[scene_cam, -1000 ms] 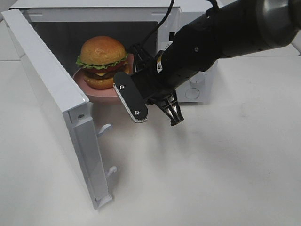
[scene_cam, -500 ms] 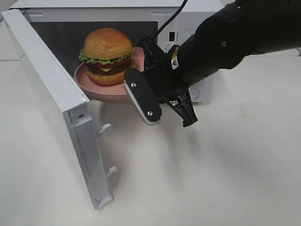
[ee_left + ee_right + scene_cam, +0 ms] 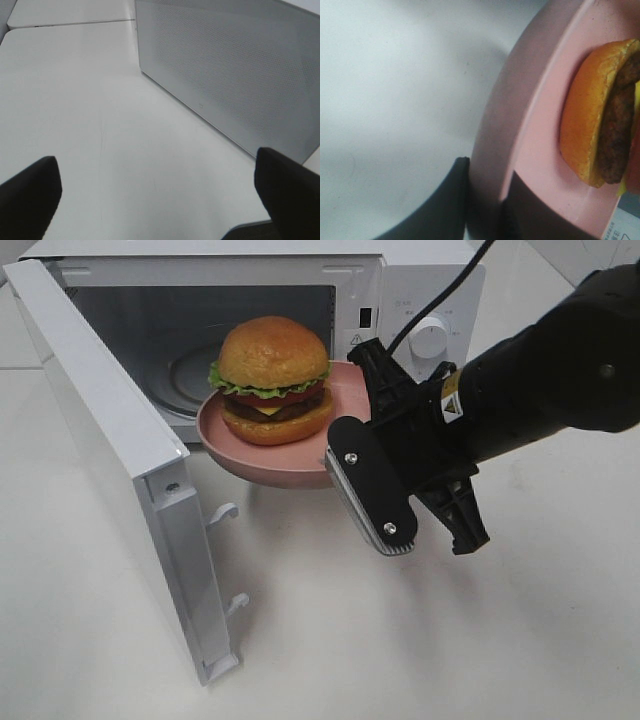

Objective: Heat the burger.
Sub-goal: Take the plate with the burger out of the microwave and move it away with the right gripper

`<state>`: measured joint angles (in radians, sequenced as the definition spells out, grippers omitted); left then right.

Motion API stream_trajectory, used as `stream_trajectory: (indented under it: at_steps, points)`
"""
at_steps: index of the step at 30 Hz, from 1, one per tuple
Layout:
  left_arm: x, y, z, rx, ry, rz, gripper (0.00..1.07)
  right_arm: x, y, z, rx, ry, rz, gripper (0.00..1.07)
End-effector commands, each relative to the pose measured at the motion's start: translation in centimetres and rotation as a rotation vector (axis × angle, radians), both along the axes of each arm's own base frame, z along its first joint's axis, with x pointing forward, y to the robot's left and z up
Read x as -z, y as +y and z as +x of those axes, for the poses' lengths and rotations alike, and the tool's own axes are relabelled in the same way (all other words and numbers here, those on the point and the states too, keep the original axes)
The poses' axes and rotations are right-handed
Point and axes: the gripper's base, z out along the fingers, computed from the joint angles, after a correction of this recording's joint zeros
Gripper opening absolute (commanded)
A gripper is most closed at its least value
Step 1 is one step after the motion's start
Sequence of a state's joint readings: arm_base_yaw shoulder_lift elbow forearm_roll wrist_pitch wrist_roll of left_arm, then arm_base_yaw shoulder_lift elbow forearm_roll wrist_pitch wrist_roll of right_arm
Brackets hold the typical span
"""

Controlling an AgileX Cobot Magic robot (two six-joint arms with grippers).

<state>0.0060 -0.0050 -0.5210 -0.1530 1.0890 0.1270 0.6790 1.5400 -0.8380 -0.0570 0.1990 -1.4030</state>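
Observation:
The burger (image 3: 272, 380), with a golden bun, lettuce, patty and cheese, sits on a pink plate (image 3: 255, 462). The plate hangs in the air just in front of the open microwave (image 3: 420, 285). My right gripper (image 3: 358, 412) is shut on the plate's right rim. The right wrist view shows the rim of the plate (image 3: 520, 130) clamped in that gripper (image 3: 487, 176), with the burger (image 3: 592, 115) close behind. My left gripper (image 3: 157, 195) stands open over bare table beside the microwave door's outer face (image 3: 230, 75); it does not show in the high view.
The microwave door (image 3: 100, 430) swings out to the left toward the table's front. A glass turntable (image 3: 190, 370) lies inside the cavity. The control knob (image 3: 430, 337) is on the microwave's right panel. White table (image 3: 450, 640) spreads in front and to the right.
The right arm has drawn back to the right and toward the front, carrying the plate and burger from inside the cavity to outside the opening. The left gripper has stayed open.

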Motion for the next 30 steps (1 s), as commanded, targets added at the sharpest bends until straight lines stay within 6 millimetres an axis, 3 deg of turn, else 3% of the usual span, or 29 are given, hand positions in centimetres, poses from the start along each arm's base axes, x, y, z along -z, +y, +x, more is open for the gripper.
stream_trajectory:
  at_steps: [1,30]
  points:
    - [0.0,0.0,-0.1,-0.002,-0.025,-0.01,0.98,-1.8,-0.6,-0.7,-0.002,-0.093,0.078,0.0]
    - [0.0,0.0,-0.1,-0.002,-0.025,-0.01,0.98,-3.3,-8.9,-10.8,0.015,-0.119,0.095,0.02]
